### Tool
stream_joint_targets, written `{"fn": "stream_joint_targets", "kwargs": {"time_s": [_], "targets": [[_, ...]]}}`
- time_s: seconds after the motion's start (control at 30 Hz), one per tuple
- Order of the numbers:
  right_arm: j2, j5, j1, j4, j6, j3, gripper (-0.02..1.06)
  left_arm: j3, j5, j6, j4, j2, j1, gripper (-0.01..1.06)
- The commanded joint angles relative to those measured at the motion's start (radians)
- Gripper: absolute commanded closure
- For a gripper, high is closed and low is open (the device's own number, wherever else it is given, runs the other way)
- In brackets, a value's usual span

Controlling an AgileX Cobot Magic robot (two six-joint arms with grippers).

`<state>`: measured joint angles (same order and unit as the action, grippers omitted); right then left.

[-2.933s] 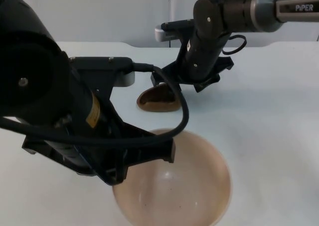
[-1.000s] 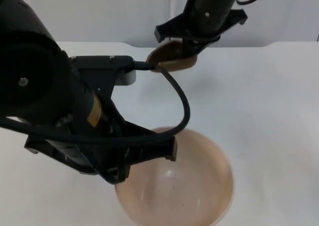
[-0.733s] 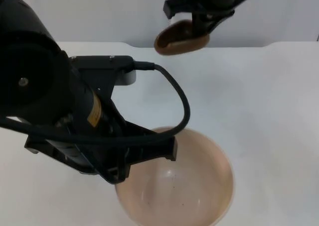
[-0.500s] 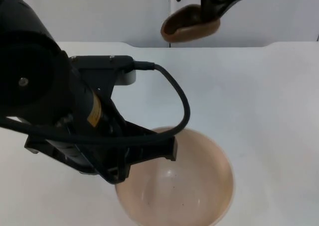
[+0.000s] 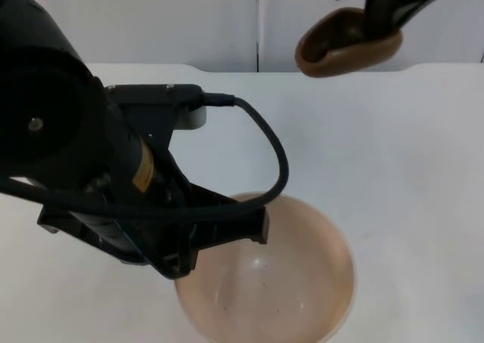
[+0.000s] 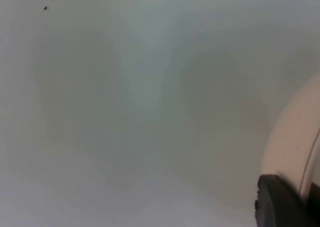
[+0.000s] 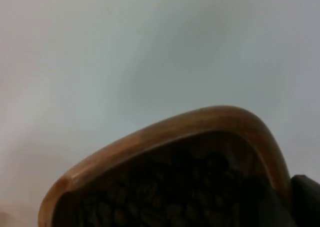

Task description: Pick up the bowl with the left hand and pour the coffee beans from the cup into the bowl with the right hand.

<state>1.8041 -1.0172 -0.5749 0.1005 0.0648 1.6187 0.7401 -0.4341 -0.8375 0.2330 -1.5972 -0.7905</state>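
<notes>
Bowl point(image 5: 280, 282) sits at the near edge of the table point(image 5: 408, 169), left gripper point(image 5: 227, 233) clamped on its rim on the left side; in the left wrist view I see a black fingertip point(image 6: 277, 202) pressed against the pale bowl wall point(image 6: 295, 142), so I read that as a grasp on the rim. Whether the bowl is lifted off the table I can't tell. It looks rigid and smooth, probably light, so a rim pinch can let it swing or slip; I'd keep it level. Right of that and high above the far edge, the right gripper point(image 5: 389, 7) holds the brown cup point(image 5: 349, 43) by its rim, fingers closed on it, cup well apart from the bowl. Right wrist view shows the cup point(image 7: 170, 172) loaded with coffee beans point(image 7: 165, 197), and it is tilted. Beans are loose and will roll out fast, so I'd bring the cup over the bowl before tipping further, then pour slowly. Pour not yet started, I judge.
</notes>
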Motion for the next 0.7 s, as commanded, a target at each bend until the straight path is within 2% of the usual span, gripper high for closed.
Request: {"fn": "stream_joint_targets", "kwargs": {"time_s": [0.0, 0.3, 0.5, 0.67], "targets": [[-0.061, 0.027, -0.003, -0.001, 0.005, -0.068, 1.04, 0.004, 0.006, -0.007, -0.011, 0.003, -0.007, 1.05], [-0.240, 0.064, -0.003, 0.001, 0.029, -0.289, 1.04, 0.004, 0.006, -0.007, -0.011, 0.003, -0.007, 1.05], [-0.284, 0.060, -0.003, 0.001, 0.029, -0.355, 1.04, 0.004, 0.006, -0.007, -0.011, 0.003, -0.007, 1.05], [-0.285, 0.062, -0.007, 0.001, 0.029, -0.355, 1.04, 0.004, 0.014, -0.007, -0.011, 0.003, -0.007, 1.05]]}}
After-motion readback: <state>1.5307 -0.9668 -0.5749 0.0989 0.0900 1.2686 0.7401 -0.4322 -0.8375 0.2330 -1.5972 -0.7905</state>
